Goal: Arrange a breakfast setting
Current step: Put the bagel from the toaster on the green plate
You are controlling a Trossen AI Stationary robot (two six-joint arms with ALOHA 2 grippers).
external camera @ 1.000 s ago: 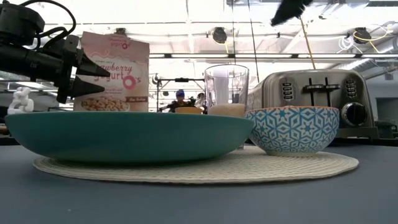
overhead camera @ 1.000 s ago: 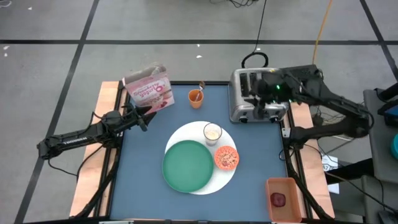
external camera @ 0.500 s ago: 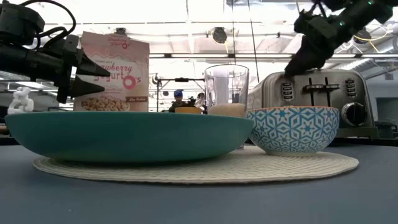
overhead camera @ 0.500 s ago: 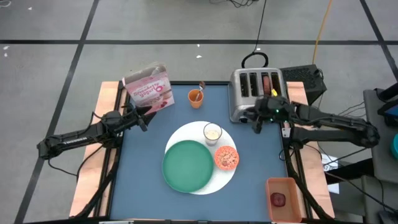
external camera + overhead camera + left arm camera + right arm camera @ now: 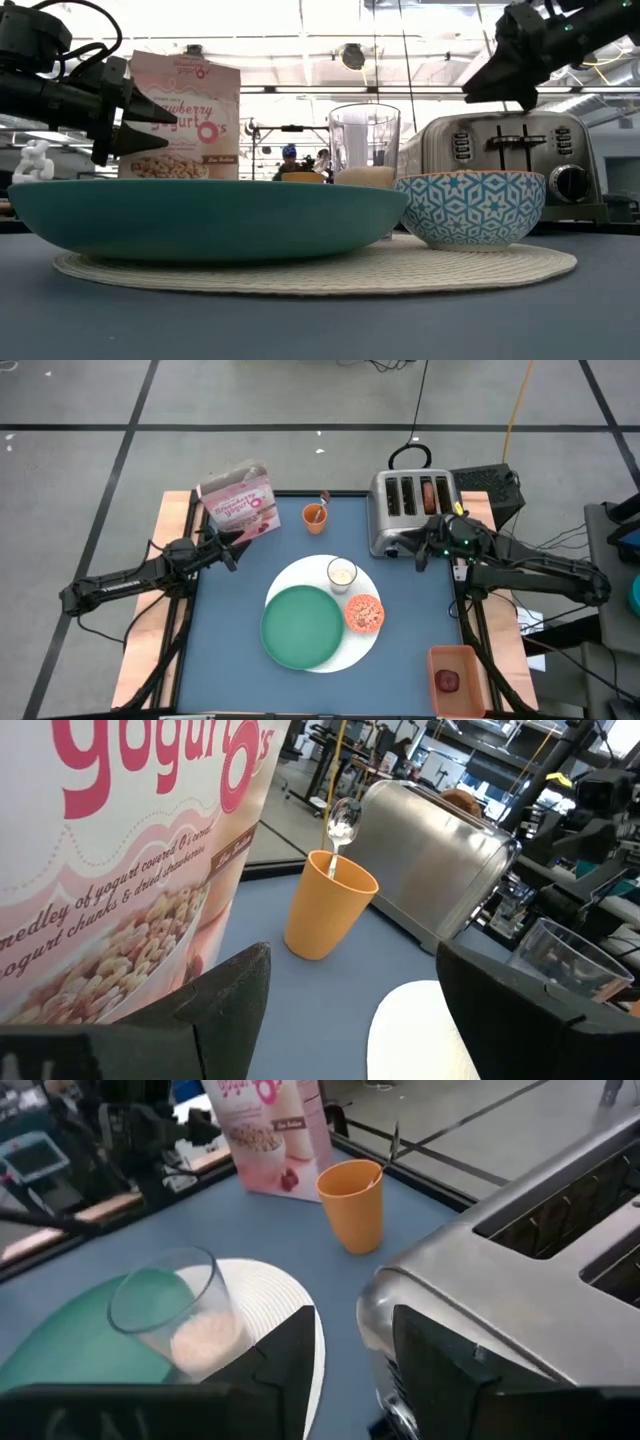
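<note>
Bagel [image 5: 430, 491] sits upright in a slot of the silver toaster [image 5: 412, 513] at the table's far right, its flat faces along the slot and only its brown top edge showing. It looks light and slightly springy, probably best pinched across that exposed edge and lifted straight up. The right gripper [image 5: 421, 550] hovers just in front of the toaster, fingers apart and empty. The left gripper [image 5: 226, 541] waits open beside the cereal box [image 5: 238, 502].
</note>
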